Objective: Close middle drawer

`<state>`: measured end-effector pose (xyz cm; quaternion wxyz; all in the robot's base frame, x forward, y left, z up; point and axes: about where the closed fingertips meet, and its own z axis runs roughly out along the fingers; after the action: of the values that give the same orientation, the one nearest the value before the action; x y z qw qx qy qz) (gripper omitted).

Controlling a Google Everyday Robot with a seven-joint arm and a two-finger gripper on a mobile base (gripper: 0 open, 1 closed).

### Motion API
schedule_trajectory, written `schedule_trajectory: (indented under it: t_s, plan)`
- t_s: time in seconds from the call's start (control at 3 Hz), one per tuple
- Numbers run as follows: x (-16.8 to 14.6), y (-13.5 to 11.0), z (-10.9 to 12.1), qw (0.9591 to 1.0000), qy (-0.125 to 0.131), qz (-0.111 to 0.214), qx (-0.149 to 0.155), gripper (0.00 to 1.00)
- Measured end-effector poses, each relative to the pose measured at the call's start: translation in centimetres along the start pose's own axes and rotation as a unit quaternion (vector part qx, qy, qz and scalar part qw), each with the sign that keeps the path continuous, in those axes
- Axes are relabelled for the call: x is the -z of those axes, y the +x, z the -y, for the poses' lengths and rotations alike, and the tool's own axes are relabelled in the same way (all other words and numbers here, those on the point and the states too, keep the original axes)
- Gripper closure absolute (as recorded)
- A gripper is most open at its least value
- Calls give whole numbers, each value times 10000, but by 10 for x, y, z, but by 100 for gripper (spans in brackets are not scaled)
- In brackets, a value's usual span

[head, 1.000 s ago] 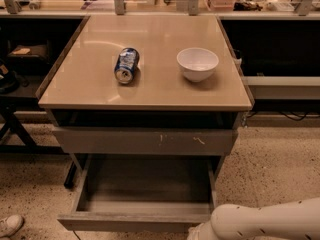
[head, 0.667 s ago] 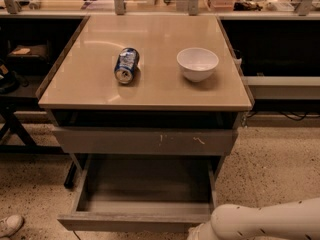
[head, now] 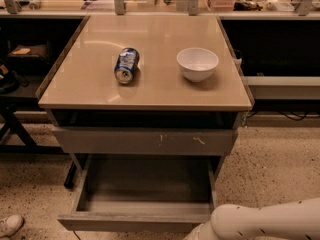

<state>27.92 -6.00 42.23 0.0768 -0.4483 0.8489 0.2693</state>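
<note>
The middle drawer (head: 145, 204) is pulled far out of the cabinet, and its grey box with thin side walls is empty. Its plain flat front (head: 125, 222) lies near the bottom edge of the view. Above it sits a taller grey drawer front with pale scratch marks (head: 145, 141). My white arm (head: 265, 223) comes in from the bottom right and ends by the right end of the drawer's front. The gripper itself is below the bottom edge, out of view.
A tan tabletop (head: 150, 89) bears a blue can on its side (head: 126, 65) and a white bowl (head: 197, 63). Dark shelving stands on both sides. A white shoe (head: 9, 225) shows at the bottom left on the speckled floor.
</note>
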Motion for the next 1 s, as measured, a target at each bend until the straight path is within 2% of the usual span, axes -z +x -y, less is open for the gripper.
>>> schedule_trajectory:
  t_s: [0.33, 0.67, 1.0]
  plan:
    - [0, -1, 1, 10000, 6, -3, -1, 61]
    - [-2, -10, 12, 9994, 113, 281, 147, 85]
    - [-2, -28, 23, 9972, 329, 493, 459, 100]
